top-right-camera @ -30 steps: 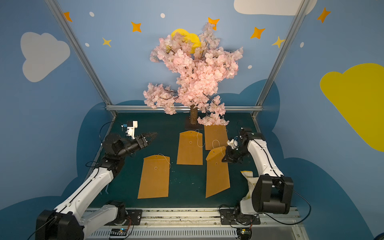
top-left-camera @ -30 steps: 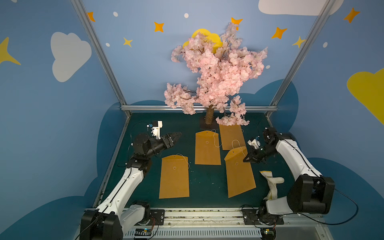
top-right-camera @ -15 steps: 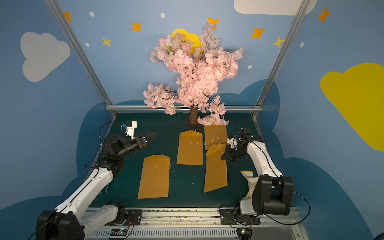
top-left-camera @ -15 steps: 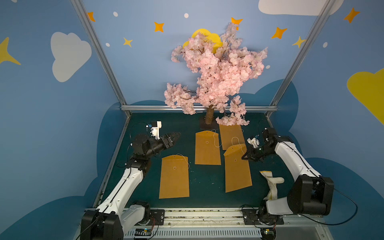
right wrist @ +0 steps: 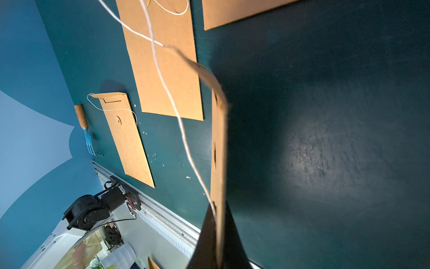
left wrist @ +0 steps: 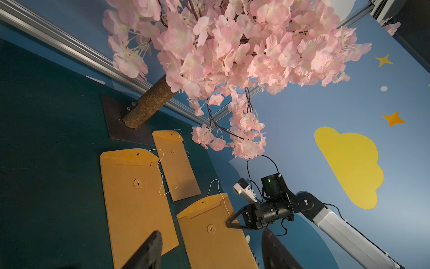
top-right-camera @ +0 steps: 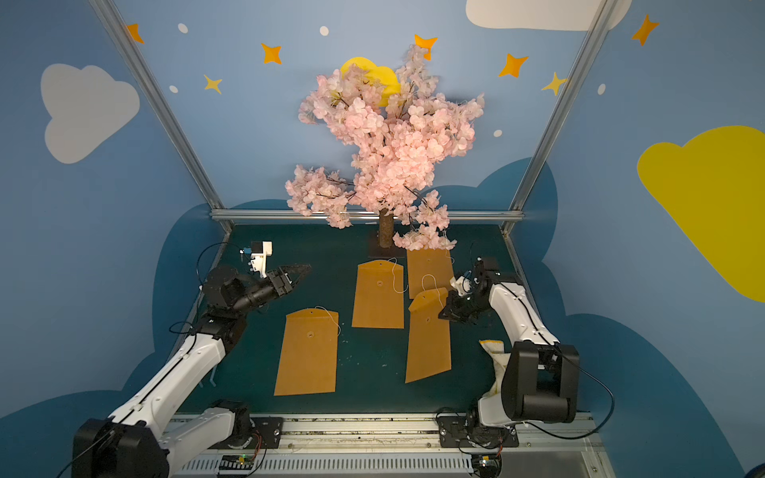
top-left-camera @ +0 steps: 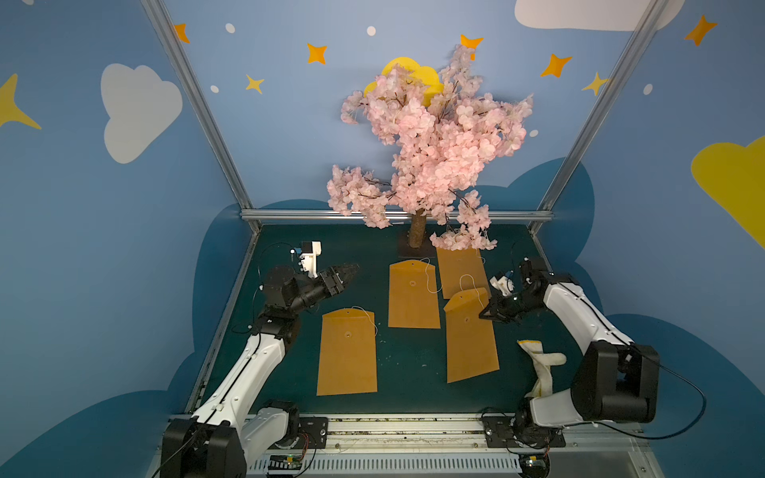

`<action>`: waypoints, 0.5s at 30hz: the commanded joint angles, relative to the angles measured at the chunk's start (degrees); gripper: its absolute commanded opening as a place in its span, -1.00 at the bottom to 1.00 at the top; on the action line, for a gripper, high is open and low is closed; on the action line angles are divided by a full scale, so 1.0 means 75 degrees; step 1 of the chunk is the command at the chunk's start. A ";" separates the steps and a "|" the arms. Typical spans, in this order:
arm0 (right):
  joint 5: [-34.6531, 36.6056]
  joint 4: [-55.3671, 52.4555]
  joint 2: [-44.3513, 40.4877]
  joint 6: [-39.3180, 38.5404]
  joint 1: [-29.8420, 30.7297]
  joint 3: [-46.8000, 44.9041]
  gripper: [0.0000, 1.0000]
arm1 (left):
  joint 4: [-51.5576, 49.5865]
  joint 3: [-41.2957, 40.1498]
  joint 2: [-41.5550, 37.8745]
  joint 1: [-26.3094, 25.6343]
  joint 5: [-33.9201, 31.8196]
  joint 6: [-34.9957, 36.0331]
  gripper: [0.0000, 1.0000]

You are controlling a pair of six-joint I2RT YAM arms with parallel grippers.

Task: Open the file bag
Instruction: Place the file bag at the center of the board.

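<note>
Several brown file bags with white strings lie on the green table. My right gripper [top-left-camera: 484, 314] [top-right-camera: 443, 315] [left wrist: 229, 224] is shut on the right edge of the front right file bag [top-left-camera: 470, 335] [top-right-camera: 428, 335] [left wrist: 216, 251], near its flap. That edge is raised off the table. In the right wrist view the bag's edge [right wrist: 218, 139] and its string [right wrist: 183, 139] run into the shut gripper [right wrist: 217, 216]. My left gripper [top-left-camera: 352, 271] [top-right-camera: 304, 269] [left wrist: 210, 233] hangs open and empty above the table's left side, pointing at the bags.
Three other file bags lie flat: front left [top-left-camera: 347, 351], middle [top-left-camera: 414, 294], back right [top-left-camera: 461, 269]. A pink blossom tree [top-left-camera: 430, 145] stands at the back centre. A white cloth [top-left-camera: 542, 364] lies by the right arm's base. A wooden-handled tool [right wrist: 85, 125] lies at the left edge.
The right gripper has drawn the held file bag a little to the left and toward the back, turning it straighter. The left arm has not moved.
</note>
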 commanded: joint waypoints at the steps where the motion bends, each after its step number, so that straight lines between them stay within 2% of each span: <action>1: -0.0027 -0.0123 0.0125 -0.0180 0.0049 0.0052 -0.98 | -0.0020 -0.0049 -0.0035 0.0040 0.0066 0.0124 0.35; 15: 0.0406 -0.0360 0.0258 -0.0378 0.0044 -0.0011 -0.69 | 0.0031 -0.0037 0.0036 0.0062 0.0134 0.0091 0.35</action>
